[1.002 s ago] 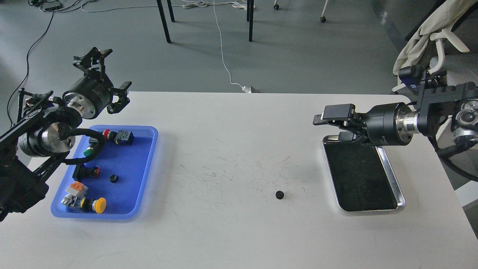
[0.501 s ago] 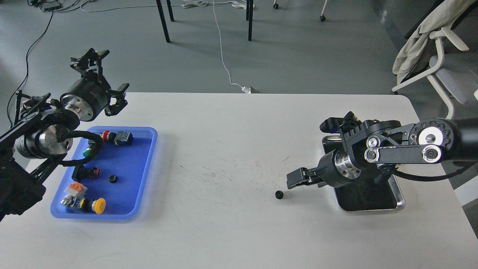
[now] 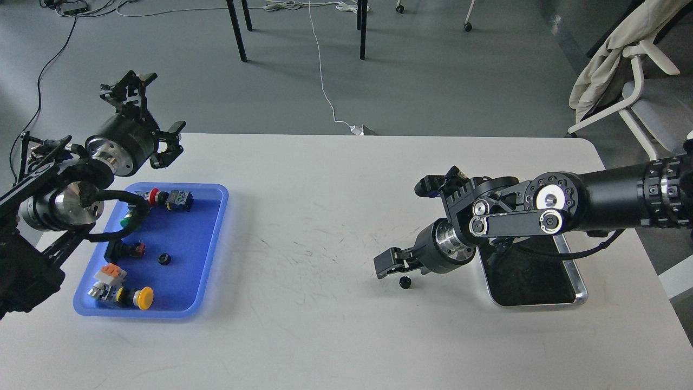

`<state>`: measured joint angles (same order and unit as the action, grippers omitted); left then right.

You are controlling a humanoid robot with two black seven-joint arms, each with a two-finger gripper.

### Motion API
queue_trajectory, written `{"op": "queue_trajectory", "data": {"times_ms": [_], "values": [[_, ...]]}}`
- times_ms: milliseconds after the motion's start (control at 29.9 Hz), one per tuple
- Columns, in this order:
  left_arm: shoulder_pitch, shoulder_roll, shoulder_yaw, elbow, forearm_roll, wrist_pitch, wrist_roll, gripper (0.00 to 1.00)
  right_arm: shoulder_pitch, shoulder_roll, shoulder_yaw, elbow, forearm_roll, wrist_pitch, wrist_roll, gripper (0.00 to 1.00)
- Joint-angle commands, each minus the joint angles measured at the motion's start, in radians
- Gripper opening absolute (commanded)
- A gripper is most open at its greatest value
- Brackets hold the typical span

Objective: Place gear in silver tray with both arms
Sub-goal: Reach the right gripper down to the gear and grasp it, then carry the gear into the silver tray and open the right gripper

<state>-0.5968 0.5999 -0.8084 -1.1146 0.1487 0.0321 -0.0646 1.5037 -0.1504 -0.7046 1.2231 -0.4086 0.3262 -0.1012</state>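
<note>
Our right arm reaches low across the shiny rectangular silver tray (image 3: 569, 259), its black gripper (image 3: 391, 263), spread or not we cannot tell, just above the small black toothed gear (image 3: 404, 282) on the white table (image 3: 325, 336), while our left gripper (image 3: 145, 111) hangs raised, fingers spread.

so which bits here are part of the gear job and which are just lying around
Job:
gear on the table
silver tray
right fingers, just above the gear
left fingers, raised

Lying about:
blue tray with buttons and switches
second small gear in it
chair
</note>
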Motion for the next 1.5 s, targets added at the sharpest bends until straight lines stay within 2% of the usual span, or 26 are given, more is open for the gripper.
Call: {"op": "queue_trajectory", "data": {"times_ms": [0,134,434,635,702,802,935,1236,1370,1470], "values": [[0.000,0.000,0.000,-0.001,0.000,0.000,0.000,0.98,0.000,0.032,-0.036,-0.008,0.002,0.008,0.002,0.94],[0.002,0.001,0.000,-0.001,0.000,0.000,-0.010,0.98,-0.002,0.049,-0.056,-0.019,0.001,0.020,0.002,0.90],[0.011,0.015,-0.002,-0.001,-0.001,0.000,-0.021,0.98,0.001,0.084,-0.075,-0.034,0.001,0.039,0.005,0.65],[0.014,0.015,-0.002,-0.001,-0.001,0.000,-0.023,0.98,0.010,0.097,-0.082,-0.060,-0.004,0.076,0.003,0.34],[0.015,0.015,-0.002,-0.002,-0.001,0.000,-0.023,0.98,0.018,0.097,-0.095,-0.062,-0.006,0.088,0.003,0.29],[0.015,0.015,-0.002,-0.001,-0.001,0.000,-0.023,0.98,0.021,0.098,-0.105,-0.062,-0.010,0.091,0.005,0.14],[0.015,0.015,-0.002,-0.001,-0.001,0.000,-0.023,0.98,0.027,0.098,-0.107,-0.063,-0.012,0.093,0.003,0.02],[0.015,0.015,-0.002,-0.001,-0.001,-0.001,-0.023,0.98,0.081,0.077,-0.095,-0.060,-0.004,0.093,0.005,0.02],[0.015,0.015,-0.002,-0.001,-0.001,-0.001,-0.023,0.98,0.160,-0.009,-0.081,-0.048,0.005,0.094,0.008,0.02],[0.015,0.015,-0.002,-0.001,-0.001,-0.001,-0.024,0.98,0.200,-0.116,-0.061,-0.037,0.002,0.117,0.011,0.02]]}}
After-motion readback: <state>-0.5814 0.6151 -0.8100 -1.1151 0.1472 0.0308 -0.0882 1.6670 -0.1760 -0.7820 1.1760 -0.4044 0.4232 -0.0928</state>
